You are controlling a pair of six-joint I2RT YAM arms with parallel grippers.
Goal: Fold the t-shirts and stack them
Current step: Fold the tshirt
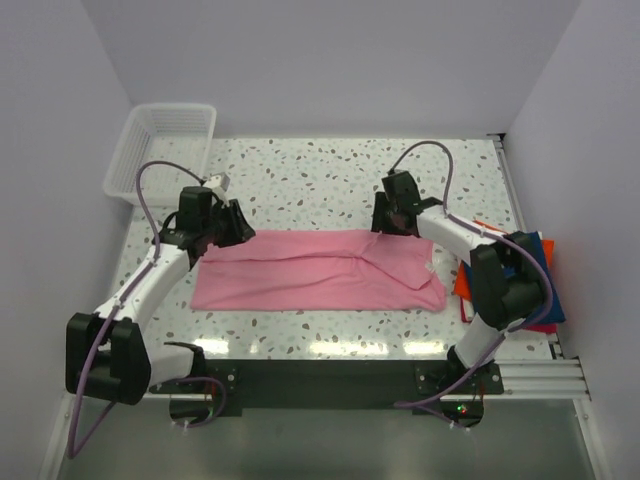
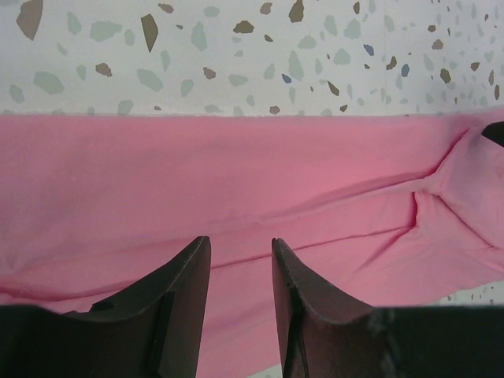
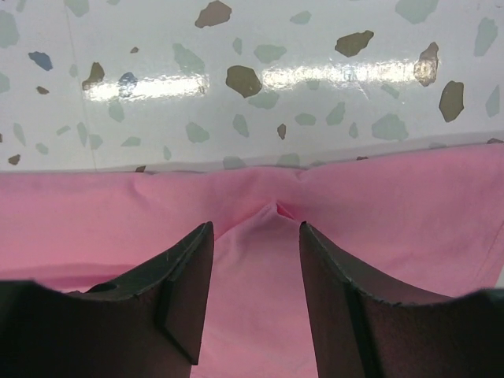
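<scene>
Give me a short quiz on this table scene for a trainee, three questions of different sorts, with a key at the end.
1. True or false: the soft light pink cloth t-shirt lies on the speckled table, outside the white plastic mesh basket.
2. Where are the folded orange-red and navy blue cloth shirts? A, in the basket; B, at the table's right edge by the right arm; C, under the left arm.
3. Fill in: the left hand and right hand both stand over the pink t-shirt near its ___ edge.
Key: 1 true; 2 B; 3 far.
</scene>
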